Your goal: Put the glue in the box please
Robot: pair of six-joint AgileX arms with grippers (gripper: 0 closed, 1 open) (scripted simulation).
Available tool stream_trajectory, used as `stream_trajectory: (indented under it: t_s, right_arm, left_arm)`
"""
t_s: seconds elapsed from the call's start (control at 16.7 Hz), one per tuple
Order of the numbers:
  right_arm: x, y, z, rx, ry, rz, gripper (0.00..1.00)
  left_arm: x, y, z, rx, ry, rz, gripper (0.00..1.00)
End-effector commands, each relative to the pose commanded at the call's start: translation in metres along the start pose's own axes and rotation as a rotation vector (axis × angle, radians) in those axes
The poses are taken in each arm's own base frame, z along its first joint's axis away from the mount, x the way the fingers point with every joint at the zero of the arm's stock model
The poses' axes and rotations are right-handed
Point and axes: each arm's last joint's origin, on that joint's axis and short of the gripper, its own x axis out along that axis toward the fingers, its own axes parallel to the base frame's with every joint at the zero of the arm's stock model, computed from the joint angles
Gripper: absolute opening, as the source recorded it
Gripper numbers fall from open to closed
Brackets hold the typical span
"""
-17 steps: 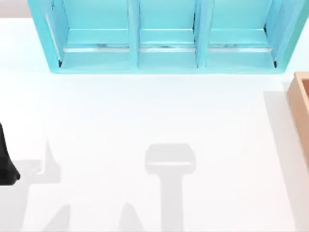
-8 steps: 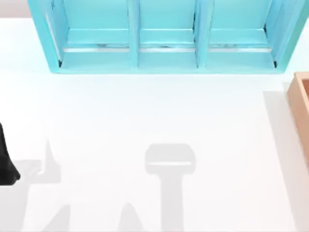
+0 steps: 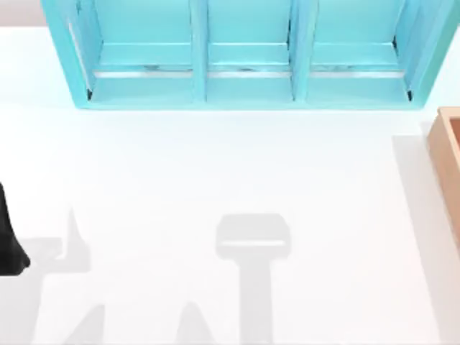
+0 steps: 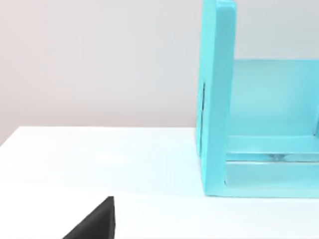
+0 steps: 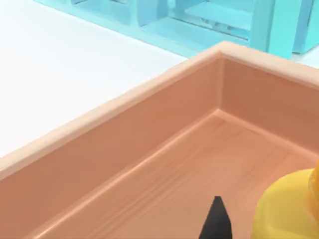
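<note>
The glue (image 5: 289, 209) is a yellow-orange bottle; part of its rounded body rises at the edge of the right wrist view, over the box floor. The box (image 5: 124, 134) is tan wood with thick straight walls, and its inner corner is seen from close above. A dark tip of my right gripper (image 5: 217, 221) sits right beside the bottle, inside the box's outline. Whether it grips the bottle is unclear. In the top view the box (image 3: 447, 154) is cut by the right edge. My left arm (image 3: 8, 241) is parked at the left edge.
A big turquoise three-compartment shelf unit (image 3: 248, 57) stands along the back of the white table (image 3: 215, 165), and its end wall (image 4: 217, 99) is near my left wrist. Arm shadows fall on the table's front half.
</note>
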Motion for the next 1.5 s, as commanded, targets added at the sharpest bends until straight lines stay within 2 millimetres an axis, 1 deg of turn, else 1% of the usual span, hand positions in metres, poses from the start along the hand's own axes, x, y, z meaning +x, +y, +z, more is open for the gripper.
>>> stream_trajectory:
  t_s: [0.24, 0.48, 0.6, 0.72, 1.02, 1.5]
  right_arm:
    - [0.018, -0.002, -0.003, -0.025, 0.003, -0.004, 0.0]
    - [0.036, 0.0, -0.01, -0.002, 0.0, 0.003, 0.0]
    - [0.042, 0.001, -0.008, -0.004, -0.001, 0.007, 0.0]
    - [0.045, 0.001, -0.006, -0.013, -0.011, 0.01, 0.0]
    - [0.045, 0.001, -0.005, -0.013, -0.015, 0.01, 0.0]
    - [0.045, 0.001, -0.005, -0.013, -0.015, 0.01, 0.6]
  left_arm:
    - [0.0, 0.0, 0.0, 0.0, 0.0, 0.0, 1.0]
    - [0.0, 0.0, 0.0, 0.0, 0.0, 0.0, 1.0]
    - [0.0, 0.0, 0.0, 0.0, 0.0, 0.0, 1.0]
    - [0.0, 0.0, 0.0, 0.0, 0.0, 0.0, 1.0]
    - [0.0, 0.0, 0.0, 0.0, 0.0, 0.0, 1.0]
    - [0.0, 0.0, 0.0, 0.0, 0.0, 0.0, 1.0]
